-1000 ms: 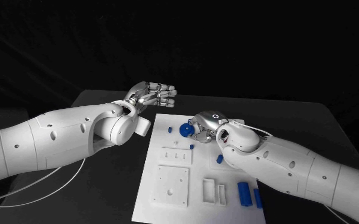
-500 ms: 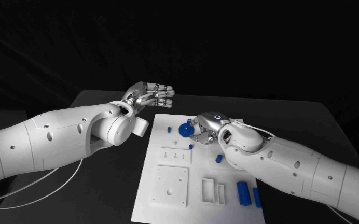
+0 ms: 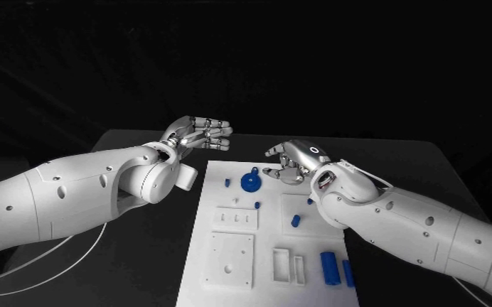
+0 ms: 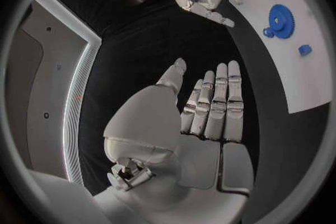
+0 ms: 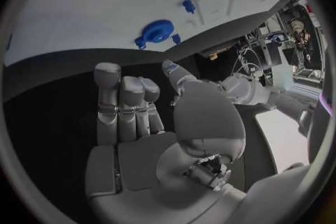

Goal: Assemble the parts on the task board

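- Blue toothed gear wheel [image 3: 250,181] lies flat on the white rectangular task board [image 3: 231,207], near its far end, with small blue pegs [image 3: 295,219] scattered close by.
- Silver right hand [image 3: 292,159] hovers just beyond the gear, fingers [image 5: 122,106] apart, holding nothing.
- Silver left hand [image 3: 200,133] hangs over the black table [image 3: 410,165] off the board's far corner, fingers [image 4: 217,103] straight and empty.
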Robot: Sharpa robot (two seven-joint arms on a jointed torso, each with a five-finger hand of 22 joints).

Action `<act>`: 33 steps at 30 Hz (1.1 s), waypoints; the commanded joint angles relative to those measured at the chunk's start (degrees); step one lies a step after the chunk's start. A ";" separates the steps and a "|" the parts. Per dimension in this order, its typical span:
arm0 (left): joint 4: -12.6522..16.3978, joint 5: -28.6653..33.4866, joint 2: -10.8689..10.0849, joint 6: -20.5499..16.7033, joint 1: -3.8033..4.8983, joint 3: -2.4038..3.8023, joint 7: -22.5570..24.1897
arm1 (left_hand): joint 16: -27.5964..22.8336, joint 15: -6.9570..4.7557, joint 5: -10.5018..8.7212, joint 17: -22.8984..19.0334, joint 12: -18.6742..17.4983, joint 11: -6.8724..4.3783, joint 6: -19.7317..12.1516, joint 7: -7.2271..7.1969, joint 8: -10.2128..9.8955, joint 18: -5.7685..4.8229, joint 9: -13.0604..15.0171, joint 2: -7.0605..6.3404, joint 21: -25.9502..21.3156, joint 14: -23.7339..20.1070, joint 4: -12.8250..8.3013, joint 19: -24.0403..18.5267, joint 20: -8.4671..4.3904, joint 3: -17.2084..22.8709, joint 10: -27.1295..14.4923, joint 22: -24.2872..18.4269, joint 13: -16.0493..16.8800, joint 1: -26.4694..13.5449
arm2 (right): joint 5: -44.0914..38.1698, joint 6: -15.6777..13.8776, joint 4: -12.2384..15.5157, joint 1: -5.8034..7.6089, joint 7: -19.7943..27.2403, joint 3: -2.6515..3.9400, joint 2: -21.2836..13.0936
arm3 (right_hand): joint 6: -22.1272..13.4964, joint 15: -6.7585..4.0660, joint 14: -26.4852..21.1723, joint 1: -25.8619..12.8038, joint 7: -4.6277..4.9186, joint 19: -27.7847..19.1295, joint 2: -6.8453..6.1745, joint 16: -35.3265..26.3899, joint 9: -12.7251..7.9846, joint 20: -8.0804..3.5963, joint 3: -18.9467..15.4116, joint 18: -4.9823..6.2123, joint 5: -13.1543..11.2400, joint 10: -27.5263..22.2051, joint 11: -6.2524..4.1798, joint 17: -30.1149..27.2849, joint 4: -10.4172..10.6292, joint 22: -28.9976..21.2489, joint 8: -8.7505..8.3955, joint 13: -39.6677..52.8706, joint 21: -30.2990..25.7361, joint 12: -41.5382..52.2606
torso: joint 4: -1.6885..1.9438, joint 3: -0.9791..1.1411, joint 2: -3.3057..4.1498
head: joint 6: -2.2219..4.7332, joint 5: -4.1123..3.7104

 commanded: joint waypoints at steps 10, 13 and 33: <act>-1.64 -0.31 0.11 2.37 -0.15 -0.09 1.28 | 0.07 0.06 0.03 0.07 0.20 -0.21 1.22 -0.28 0.08 -0.70 0.04 0.39 0.22 0.38 -0.37 -0.09 -0.25 0.04 0.26 0.04 0.06 0.27 | 19.46 10.13 0.97 0.66 16.89 4.19 -9.89 | 2.61 0.40 -0.06 4.00 0.04 2.68 5.52 -1.13 0.16 0.30 -13.80 0.20 5.65 -0.97 0.25 -0.06 -7.03 3.25 -0.07 -0.62 -2.18 -0.69 | -1.98 0.82 -1.29 | 0.23 -2.26; -1.92 -0.31 0.01 2.56 -0.26 -0.13 1.44 | 0.00 0.08 0.02 0.05 0.19 -0.29 1.97 -0.37 0.11 -0.73 0.07 0.37 0.19 0.25 -0.52 -0.15 -0.27 0.10 0.55 0.02 0.05 0.37 | 21.52 11.25 -0.13 0.47 18.87 4.45 -11.81 | 3.02 0.35 -0.28 5.06 0.02 2.52 5.94 -1.76 0.18 0.28 -16.48 0.27 5.83 -1.33 0.21 -0.48 -7.91 3.14 -0.05 -1.06 -3.22 -1.22 | -2.24 0.99 -1.48 | 0.17 -2.53; -2.04 -0.86 -0.29 7.69 -0.99 -0.20 3.77 | -0.32 0.16 -0.26 0.06 0.15 -0.58 1.12 -0.85 0.07 -0.87 0.05 -1.13 0.21 -0.30 -3.36 -0.32 -0.31 0.09 -0.69 0.04 0.05 1.37 | 25.08 14.36 -10.98 -3.38 22.33 4.68 -12.44 | 3.25 0.17 -0.59 8.03 -0.17 2.37 5.37 -2.61 0.19 0.08 -12.99 0.09 6.47 -2.34 -0.18 -0.56 -14.60 3.38 -0.04 -1.88 -5.72 -2.39 | -2.39 1.65 -1.41 | -0.75 -2.91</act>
